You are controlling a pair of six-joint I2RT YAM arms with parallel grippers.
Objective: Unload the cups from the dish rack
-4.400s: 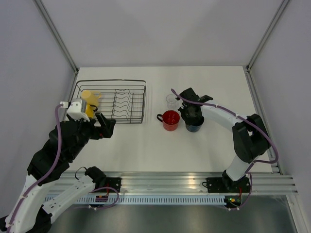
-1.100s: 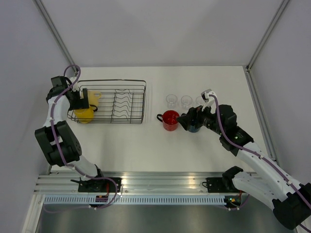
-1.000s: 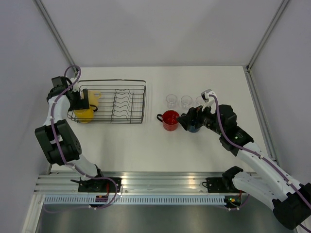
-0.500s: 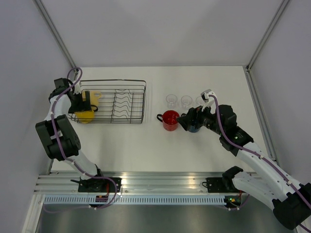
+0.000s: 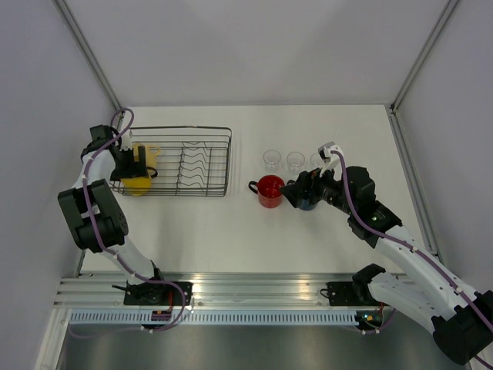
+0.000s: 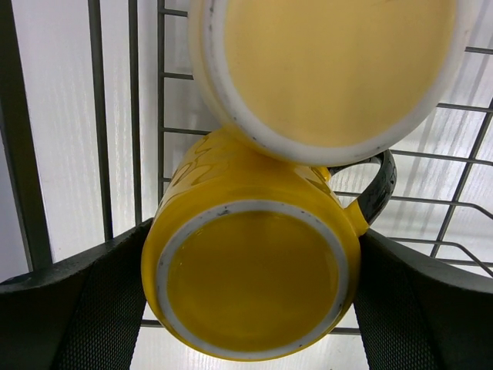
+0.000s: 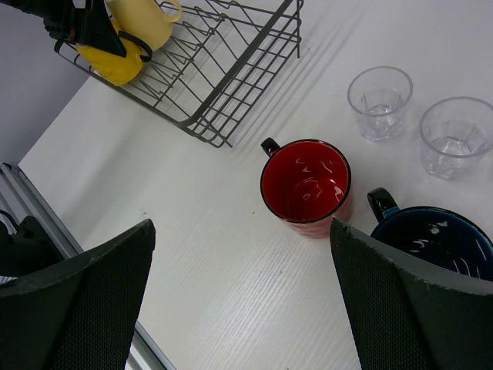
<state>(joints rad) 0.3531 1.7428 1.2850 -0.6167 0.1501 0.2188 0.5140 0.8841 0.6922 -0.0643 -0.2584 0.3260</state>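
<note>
base rail: metal base rail (image 5: 254, 297) along the bottom of the top view, both arm bases on it
table: white table (image 5: 223, 239) fills mid frame
right gripper: right gripper (image 5: 293, 190) sits right of centre in the top view, jaws spread wide with nothing between them, hanging above the table next to the mugs
right fingers: right fingers (image 7: 73, 308) in the lower corners of the wrist view, well apart
blue mug: blue mug (image 5: 306, 203) upright on the table, out of the rack, partly under the right gripper; lower right of the right wrist view
red mug: red mug (image 5: 271, 190) at centre of the top view, upright on the table just left of the blue one, black handle toward frame left
first tumbler: first tumbler (image 5: 272, 159) clear, upright on the table, just behind the red mug
second tumbler: second tumbler (image 5: 296, 159) clear, upright, beside the first
third tumbler: third tumbler (image 5: 314, 160) further right in the same row, mostly hidden by the right wrist
dish rack: dish rack (image 5: 229, 162) black wire, upper left of the top view, on the table, well apart from the red mug
bright yellow mug: bright yellow mug (image 6: 250, 281) in the rack's left end, base toward the wrist camera, black handle
left gripper: left gripper (image 5: 132, 163) at the rack's left end, jaws wide
left fingers: left fingers (image 6: 85, 308) one on each side of the bright yellow mug; can't tell if they touch it
pale yellow mug: pale yellow mug (image 6: 331, 69) in the rack just behind the bright one, base toward the camera, overlapping it in view
</note>
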